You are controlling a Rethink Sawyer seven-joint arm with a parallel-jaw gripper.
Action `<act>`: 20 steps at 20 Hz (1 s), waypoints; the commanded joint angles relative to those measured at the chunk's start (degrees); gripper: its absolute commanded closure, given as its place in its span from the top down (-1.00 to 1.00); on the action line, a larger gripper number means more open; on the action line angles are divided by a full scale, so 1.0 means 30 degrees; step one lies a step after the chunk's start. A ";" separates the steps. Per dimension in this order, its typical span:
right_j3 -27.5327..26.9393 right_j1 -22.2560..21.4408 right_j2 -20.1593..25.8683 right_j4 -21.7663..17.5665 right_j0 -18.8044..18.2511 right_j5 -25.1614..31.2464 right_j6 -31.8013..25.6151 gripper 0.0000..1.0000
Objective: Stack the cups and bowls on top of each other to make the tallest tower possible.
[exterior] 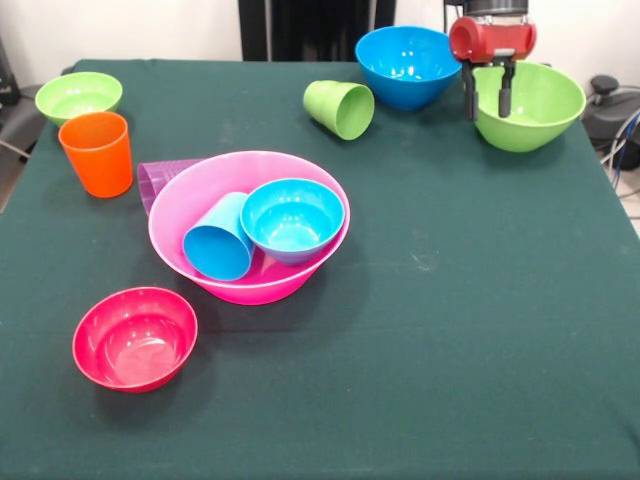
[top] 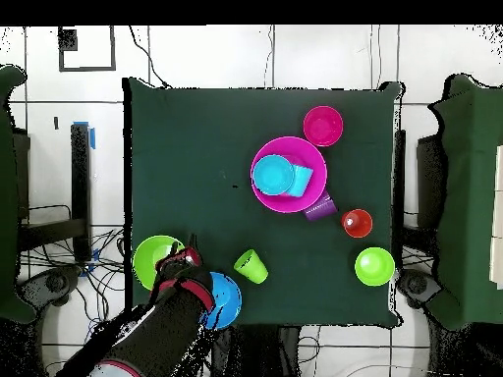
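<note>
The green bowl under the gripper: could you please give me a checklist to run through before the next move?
1. Gripper open: ok, fingers apart.
2. Fingers straddle the green bowl rim: ok, one outside, one inside.
3. Bowl empty: ok.
4. Blue bowl clear of the grasp: cannot tell, it sits close beside.
5. Pink bowl ready to receive: not ok, a tipped blue cup and a small blue bowl lie inside.

A dark green cloth [exterior: 480,330] covers the bench. Around it lies a white tiled floor [top: 196,54], with black cables [top: 59,255] trailing beside one edge and a strip of blue tape [top: 90,135] nearby.
</note>
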 commanded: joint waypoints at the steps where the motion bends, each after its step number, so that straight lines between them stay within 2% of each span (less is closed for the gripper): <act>1: -0.1776 0.1079 0.1777 -0.0116 0.0193 0.0750 0.0396 1.00; 7: -0.2170 0.2369 0.0990 0.0922 0.0749 -0.0818 0.0204 1.00; 20: -0.2819 0.3709 0.0621 0.1265 0.0786 -0.2323 0.0332 1.00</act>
